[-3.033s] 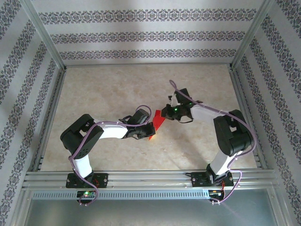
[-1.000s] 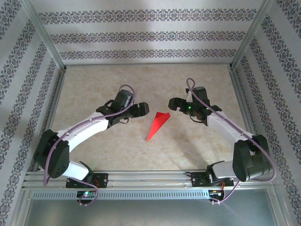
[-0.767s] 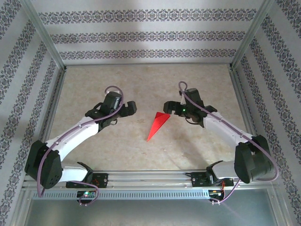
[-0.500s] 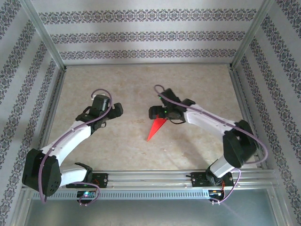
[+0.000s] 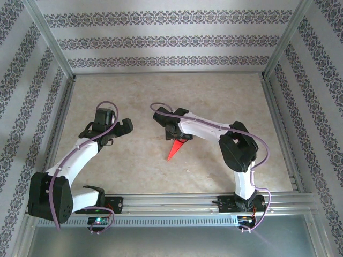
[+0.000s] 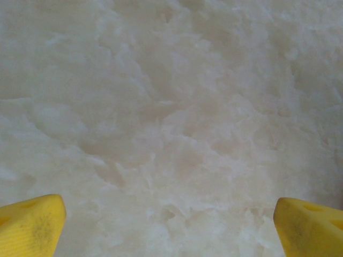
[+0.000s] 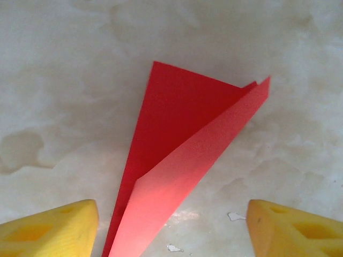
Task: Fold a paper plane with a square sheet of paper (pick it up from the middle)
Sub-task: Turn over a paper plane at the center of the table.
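One paper plane (image 7: 182, 139) lies straddled, untouched, by the spread right pincer (image 7: 172, 217); the left pincer (image 6: 169, 217) gapes wide.

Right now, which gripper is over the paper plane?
The right gripper: the paper plane lies between its yellow fingers. The left gripper hangs over bare table.

No legible text, label, brand, number or sign. Paper plane (image 7: 182, 160): plain red, unmarked. Wall bands (image 5: 171, 42): ornamental pattern, not lettering. Desk (image 5: 134, 176): marbled, unprinted.
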